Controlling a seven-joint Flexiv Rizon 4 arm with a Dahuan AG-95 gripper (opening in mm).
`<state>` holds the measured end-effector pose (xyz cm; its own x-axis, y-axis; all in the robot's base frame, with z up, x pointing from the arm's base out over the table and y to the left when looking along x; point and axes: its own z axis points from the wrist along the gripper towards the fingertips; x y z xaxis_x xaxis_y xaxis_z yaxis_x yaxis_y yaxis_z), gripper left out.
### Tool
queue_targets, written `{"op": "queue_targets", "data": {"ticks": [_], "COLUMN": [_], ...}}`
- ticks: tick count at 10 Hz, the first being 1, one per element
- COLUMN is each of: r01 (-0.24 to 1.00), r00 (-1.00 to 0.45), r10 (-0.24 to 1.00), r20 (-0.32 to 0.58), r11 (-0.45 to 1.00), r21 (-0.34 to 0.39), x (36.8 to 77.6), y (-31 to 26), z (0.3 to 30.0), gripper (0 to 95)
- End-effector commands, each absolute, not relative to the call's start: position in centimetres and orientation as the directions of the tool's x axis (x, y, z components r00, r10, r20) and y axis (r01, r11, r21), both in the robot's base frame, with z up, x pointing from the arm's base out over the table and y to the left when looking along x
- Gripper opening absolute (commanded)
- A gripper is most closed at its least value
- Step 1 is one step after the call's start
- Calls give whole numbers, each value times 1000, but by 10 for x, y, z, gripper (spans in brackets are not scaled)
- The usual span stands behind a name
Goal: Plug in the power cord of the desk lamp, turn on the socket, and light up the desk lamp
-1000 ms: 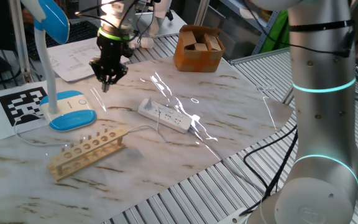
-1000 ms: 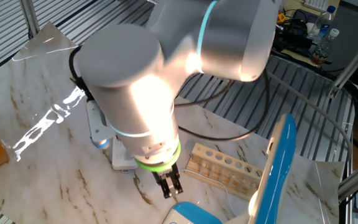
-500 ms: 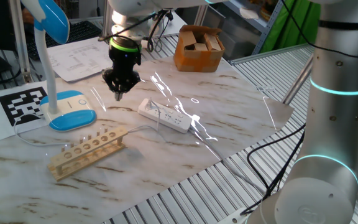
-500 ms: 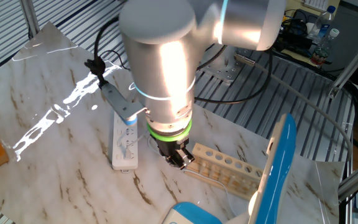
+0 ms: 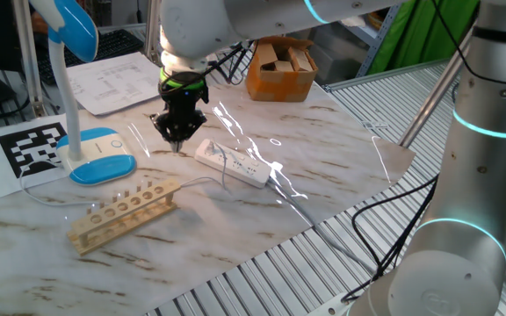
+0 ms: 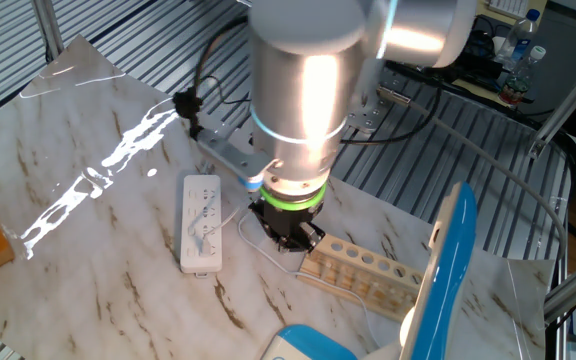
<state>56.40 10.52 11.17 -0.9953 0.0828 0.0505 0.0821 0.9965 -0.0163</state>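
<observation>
Gripper [image 5: 180,140], fingers pressed together w/ nothing held, is poised just beside socket's [image 5: 232,164] lamp-side end; strip's long axis runs away from it, toward the table's front-right.

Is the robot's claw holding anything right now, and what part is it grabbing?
Can't tell for sure. The gripper points down close beside the socket, fingertips close together, and nothing shows between them. In the other fixed view the arm hides the fingertips.
</observation>
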Motion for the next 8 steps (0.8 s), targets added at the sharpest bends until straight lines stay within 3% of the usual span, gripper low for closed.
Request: {"op": "queue_targets", "data": {"ticks": [1,8], "r01": [31,38], "r00": [-998,-998], "r10": [33,38], "r20": [51,45], "r11": [999,999], "r21": [-31,19], "x": [562,562], "y": [105,105], "z": [110,110], "gripper": [0,0]}}
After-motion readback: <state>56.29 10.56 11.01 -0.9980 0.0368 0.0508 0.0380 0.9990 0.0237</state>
